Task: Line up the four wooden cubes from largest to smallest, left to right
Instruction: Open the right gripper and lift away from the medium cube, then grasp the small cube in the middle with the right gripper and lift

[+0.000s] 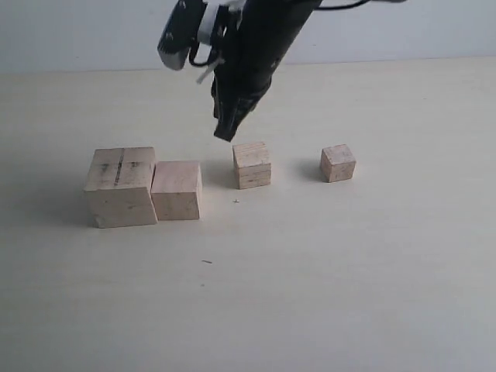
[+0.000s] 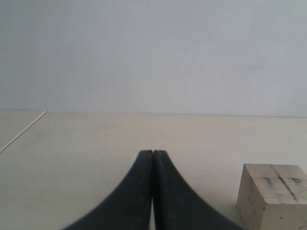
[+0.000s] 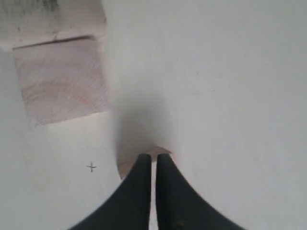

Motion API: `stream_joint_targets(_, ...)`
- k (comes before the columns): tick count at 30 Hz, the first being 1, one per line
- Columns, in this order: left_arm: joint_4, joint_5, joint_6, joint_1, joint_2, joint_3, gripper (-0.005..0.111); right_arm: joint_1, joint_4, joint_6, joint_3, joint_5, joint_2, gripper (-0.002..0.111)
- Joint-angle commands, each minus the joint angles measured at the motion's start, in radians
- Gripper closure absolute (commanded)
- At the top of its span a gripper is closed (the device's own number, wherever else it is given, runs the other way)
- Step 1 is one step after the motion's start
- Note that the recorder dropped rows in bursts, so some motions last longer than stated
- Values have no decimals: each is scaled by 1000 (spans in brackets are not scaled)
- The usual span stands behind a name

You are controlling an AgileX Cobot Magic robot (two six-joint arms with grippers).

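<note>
Four wooden cubes stand in a row on the pale desk (image 1: 349,294), graded in size from left to right in the exterior view. The largest cube (image 1: 120,186), with dark pencil-like lines across its top, sits at the left end, turned slightly askew. The second cube (image 1: 177,190) stands just beside it on the right, and their sides appear to touch. A gap separates this pair from the third cube (image 1: 252,164), which stands a little farther back. The smallest cube (image 1: 338,163) sits apart at the right end, roughly level with the third.

The right pincer (image 1: 225,136) hangs from a dark arm that comes down from the top of the view. Its tip points downward just above and behind the third cube's left edge, clear of the wood. In the right wrist view this pincer (image 3: 152,157) has its fingers drawn together with only a sliver between them and nothing held. A corner of the third cube (image 3: 125,168) shows beneath the tips, and the second cube (image 3: 62,81) lies beyond.

The left pincer (image 2: 152,154) is closed on nothing, its fingers pressed flat together high over the desk, with the largest cube (image 2: 273,196) near it
</note>
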State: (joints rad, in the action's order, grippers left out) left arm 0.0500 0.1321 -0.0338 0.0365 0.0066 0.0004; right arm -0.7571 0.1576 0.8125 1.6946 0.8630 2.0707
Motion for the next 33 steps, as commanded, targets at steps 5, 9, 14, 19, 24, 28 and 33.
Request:
stream_joint_targets(5,-6,-2,-1,2,-7,0,104,1,52,10,-4,-5,167,108)
stream_joint_targets(9,-6,-2,-1,2,-7,0,104,1,100,37,-4,-14,191,108)
stream_joint_targets(14,-6,-2,-1,2,-7,0,104,1,92,9,-2,-53,174,108)
stream_joint_targets(19,-6,-2,-1,2,-7,0,104,4,-31,-270,-2,-114,101,108)
stream_joint_targets(24,-6,-2,-1,2,-7,0,104,1,-580,-1204,-2,-55,57,90)
stream_joint_targets(28,-6,-2,-1,2,-7,0,104,1,-524,-1258,-2,15,93,59)
stream_joint_targets(33,-6,-2,-1,2,-7,0,104,1,-393,-1171,-2,20,90,36)
